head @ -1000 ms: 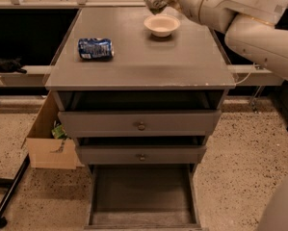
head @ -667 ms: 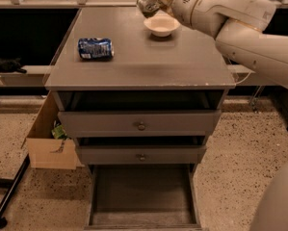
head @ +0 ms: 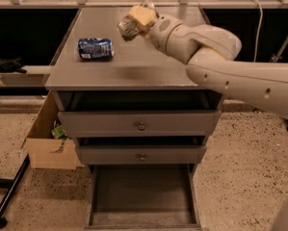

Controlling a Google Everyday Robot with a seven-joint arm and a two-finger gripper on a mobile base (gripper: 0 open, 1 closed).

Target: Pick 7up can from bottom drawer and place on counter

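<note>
My gripper (head: 134,22) is above the back middle of the grey counter (head: 134,73), at the end of the white arm that reaches in from the right. It is shut on the 7up can (head: 126,29), a small dented can with a silver end facing the camera, held well above the counter top. The bottom drawer (head: 141,196) is pulled open at the foot of the cabinet, and its grey floor shows nothing on it.
A blue and white can (head: 95,48) lies on its side at the counter's left. Two knob-fronted drawers (head: 140,124) stand slightly open above the bottom drawer. A cardboard box (head: 49,146) sits on the floor left of the cabinet, with a black stand leg (head: 8,198) beside it.
My arm has swung left over the counter with the can in the gripper. It now covers the white bowl that showed at the back right.
</note>
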